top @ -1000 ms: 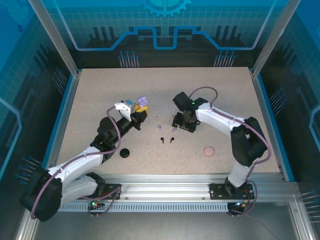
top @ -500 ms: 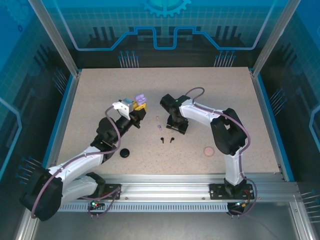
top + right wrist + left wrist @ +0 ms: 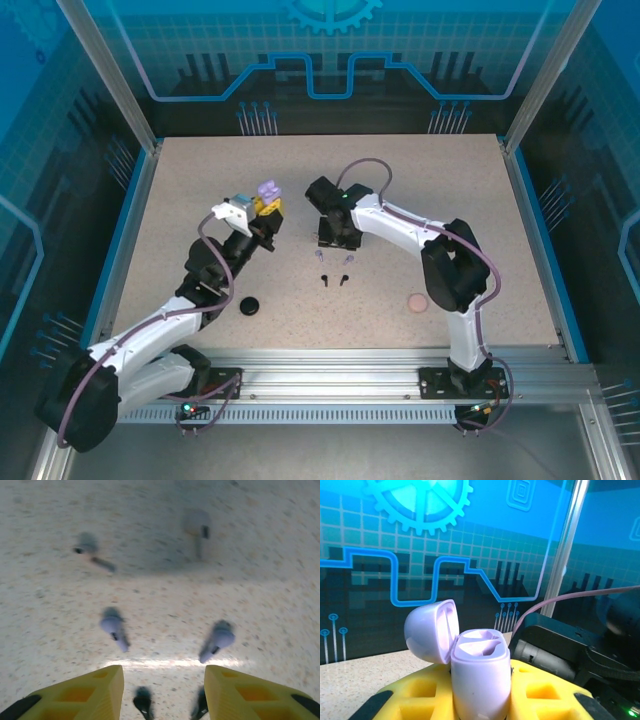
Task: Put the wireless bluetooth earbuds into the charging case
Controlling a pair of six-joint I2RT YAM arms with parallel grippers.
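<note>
My left gripper (image 3: 265, 207) is shut on an open lavender charging case (image 3: 267, 189), held up left of the table's centre. In the left wrist view the case (image 3: 480, 672) stands upright between the yellow fingers (image 3: 415, 692), lid (image 3: 430, 630) swung back, both sockets empty. My right gripper (image 3: 335, 233) hovers open over the loose earbuds. Two lavender earbuds (image 3: 114, 625) (image 3: 219, 636) lie just ahead of its fingertips (image 3: 95, 692). Two black earbuds (image 3: 143, 700) (image 3: 201, 705) lie between them. Two pale earbuds (image 3: 90, 547) (image 3: 197, 525) lie farther off. The right gripper (image 3: 162, 685) holds nothing.
A closed black round case (image 3: 250, 305) lies near the left arm. A closed pale pink case (image 3: 418, 301) lies at the front right. Lavender earbuds (image 3: 320, 256) and black earbuds (image 3: 325, 280) sit mid-table. Blue walls and aluminium posts enclose the speckled table (image 3: 450, 200).
My right gripper has swung left and away from the bases, ending over the earbuds. My left gripper has carried the open lavender case slightly left and back.
</note>
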